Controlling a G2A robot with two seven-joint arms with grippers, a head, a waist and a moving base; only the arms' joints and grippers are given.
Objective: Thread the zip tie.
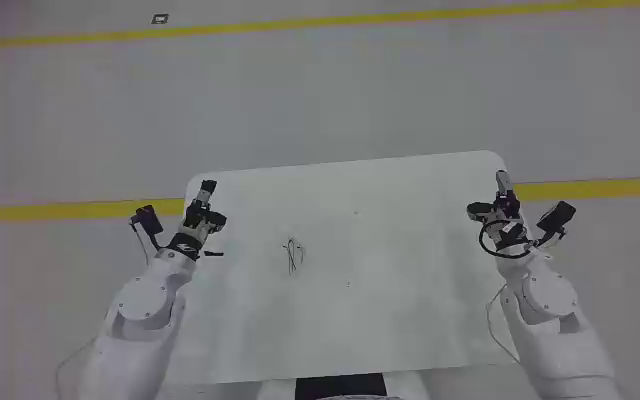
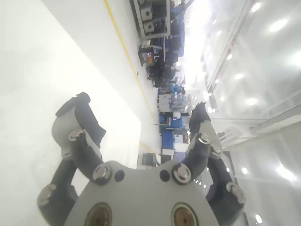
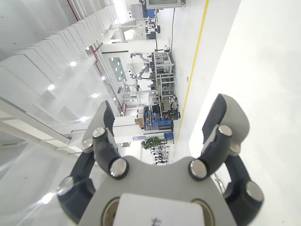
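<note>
In the top view, the zip tie (image 1: 293,255) lies near the middle of the white table (image 1: 420,320). It is thin and dark, and its long axis runs roughly from the near edge toward the far edge; it is too small to tell which end is the head. The left gripper (image 1: 208,187) hangs over the table's left edge and the right gripper (image 1: 501,179) over its right edge. Both are well apart from the zip tie, and their fingers cannot be judged here. Grey floor surrounds the table, crossed by yellow lines (image 1: 90,210), with a small dark square (image 1: 160,18) far off. In the left wrist view, the left gripper (image 2: 141,101) has its fingers spread wide with nothing between them. The table (image 2: 35,71) lies to one side, and a yellow line, blue racks and ceiling lights lie beyond. In the right wrist view, the right gripper (image 3: 163,101) is likewise spread wide and holds nothing. It sits beside the table (image 3: 270,71), facing a bright hall with machine frames and a potted plant (image 3: 150,142).
</note>
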